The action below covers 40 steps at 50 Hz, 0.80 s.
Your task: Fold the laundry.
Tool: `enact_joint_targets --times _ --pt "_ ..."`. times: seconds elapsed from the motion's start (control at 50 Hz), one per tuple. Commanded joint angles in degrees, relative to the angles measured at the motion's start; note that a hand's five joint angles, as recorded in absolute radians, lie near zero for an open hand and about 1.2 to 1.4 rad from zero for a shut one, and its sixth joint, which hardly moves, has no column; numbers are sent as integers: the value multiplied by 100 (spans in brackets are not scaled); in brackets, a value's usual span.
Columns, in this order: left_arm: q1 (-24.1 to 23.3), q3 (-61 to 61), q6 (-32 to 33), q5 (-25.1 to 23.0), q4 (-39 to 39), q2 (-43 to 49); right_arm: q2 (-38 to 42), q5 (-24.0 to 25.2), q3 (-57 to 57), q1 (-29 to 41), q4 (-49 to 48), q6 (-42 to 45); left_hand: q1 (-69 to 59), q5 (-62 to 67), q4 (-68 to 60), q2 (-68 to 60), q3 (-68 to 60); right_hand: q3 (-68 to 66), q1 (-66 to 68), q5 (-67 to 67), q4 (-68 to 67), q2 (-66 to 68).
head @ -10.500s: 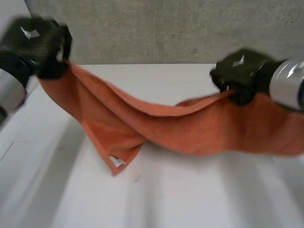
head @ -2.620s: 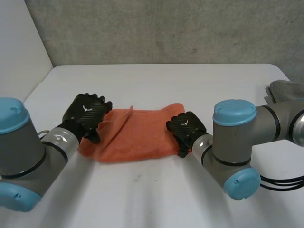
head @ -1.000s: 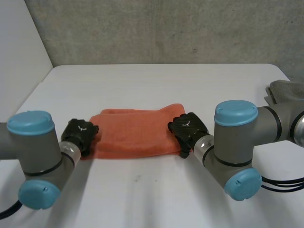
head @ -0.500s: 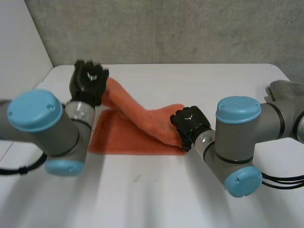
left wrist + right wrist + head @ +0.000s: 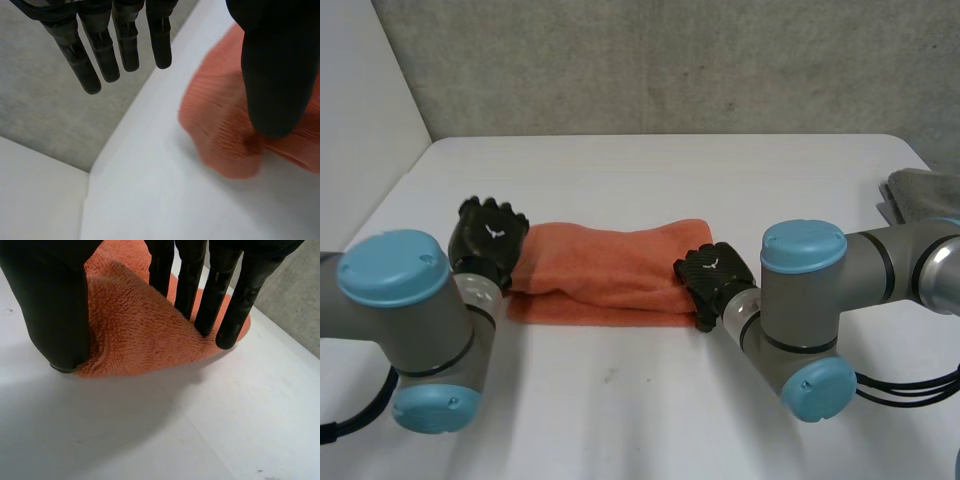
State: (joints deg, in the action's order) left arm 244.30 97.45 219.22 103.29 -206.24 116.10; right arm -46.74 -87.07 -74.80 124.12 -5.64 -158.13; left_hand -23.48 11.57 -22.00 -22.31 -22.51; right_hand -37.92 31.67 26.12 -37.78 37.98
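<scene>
Concrete wall (image 5: 670, 70) at the rear; white tabletop (image 5: 650, 420) before it. Left hand (image 5: 488, 238): fingers (image 5: 100, 55) straight and slightly spread, held clear of the cloth, thumb tip above the near end of the orange towel (image 5: 605, 268). Right hand (image 5: 715, 275): straight fingers (image 5: 187, 285) and thumb planted on the towel's opposite end, a ridge of cloth pinched up between them. Towel lies folded into a long band on the tabletop, between the two hands. Grey cloth (image 5: 920, 190) at the tabletop's right edge, well apart from the towel.
</scene>
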Motion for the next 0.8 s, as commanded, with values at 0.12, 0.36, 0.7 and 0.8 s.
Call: enact_joint_targets --times 0.12,0.36,0.7,0.8 --pt "56 19 -46 59 13 -544 -159 111 -43 -63 -42 -1440 48 143 -100 -69 -49 -4208 4833 4388 -4222 4202" --pt "65 63 -125 59 215 -755 -1388 541 -1560 -1361 28 -512 65 126 -83 -52 -32 -4208 4833 4388 -4222 4202" --pt "-66 -226 -890 24 497 -913 -2269 744 -1749 -1761 -77 1557 922 -731 774 805 825 -4208 4833 4388 -4222 4202" --pt "-260 -455 -995 42 462 -887 -2199 885 -1458 -495 -542 1653 1124 -933 976 1007 1027 -4208 4833 4388 -4222 4202"
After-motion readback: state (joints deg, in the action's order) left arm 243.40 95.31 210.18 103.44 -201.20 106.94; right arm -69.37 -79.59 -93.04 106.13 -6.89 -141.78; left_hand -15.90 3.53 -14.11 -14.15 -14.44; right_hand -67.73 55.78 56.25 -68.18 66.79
